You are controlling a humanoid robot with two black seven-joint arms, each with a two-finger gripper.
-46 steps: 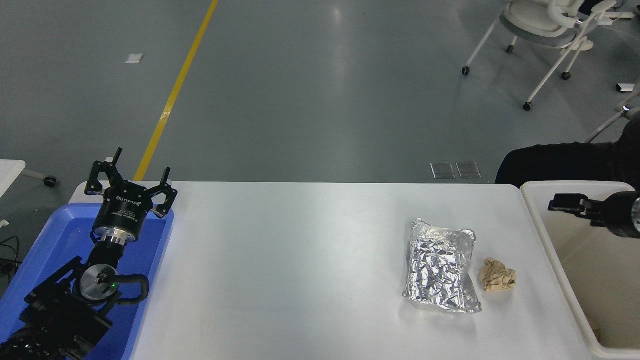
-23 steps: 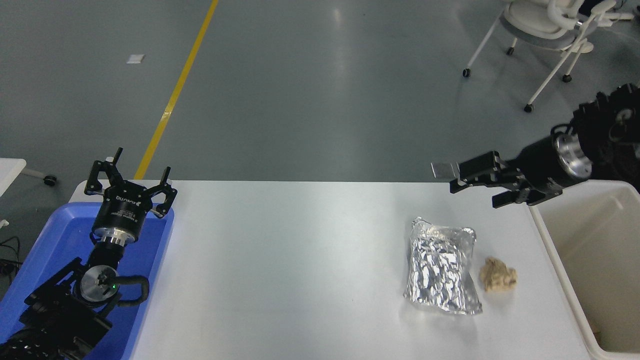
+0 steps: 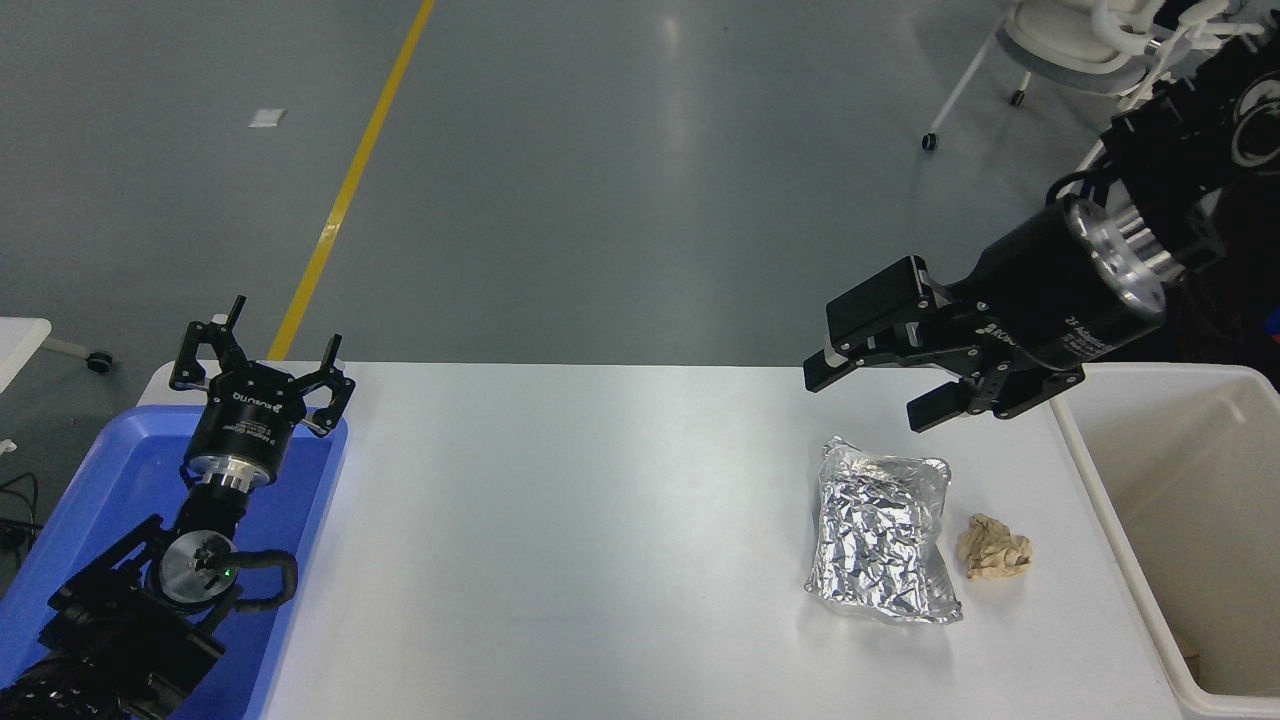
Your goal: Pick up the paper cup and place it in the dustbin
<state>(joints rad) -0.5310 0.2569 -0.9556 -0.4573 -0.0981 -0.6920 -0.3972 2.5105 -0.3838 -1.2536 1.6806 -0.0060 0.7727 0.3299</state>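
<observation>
The paper cup is out of view; none shows on the table. The dustbin, a large off-white tub, stands at the table's right edge, cut off by the picture. My right gripper hangs open and empty above the table's far right part, just beyond the far end of the silver foil packet and left of the dustbin. My left gripper is parked open and empty at the lower left.
A crumpled tan paper ball lies between the foil packet and the dustbin. A shallow blue tray sits under the left arm. A white wheeled chair stands on the floor at the top right.
My right gripper has come out from over the dustbin, rising and swinging left over the table's far right part. Its jaws stay open and empty. The left arm has not moved.
</observation>
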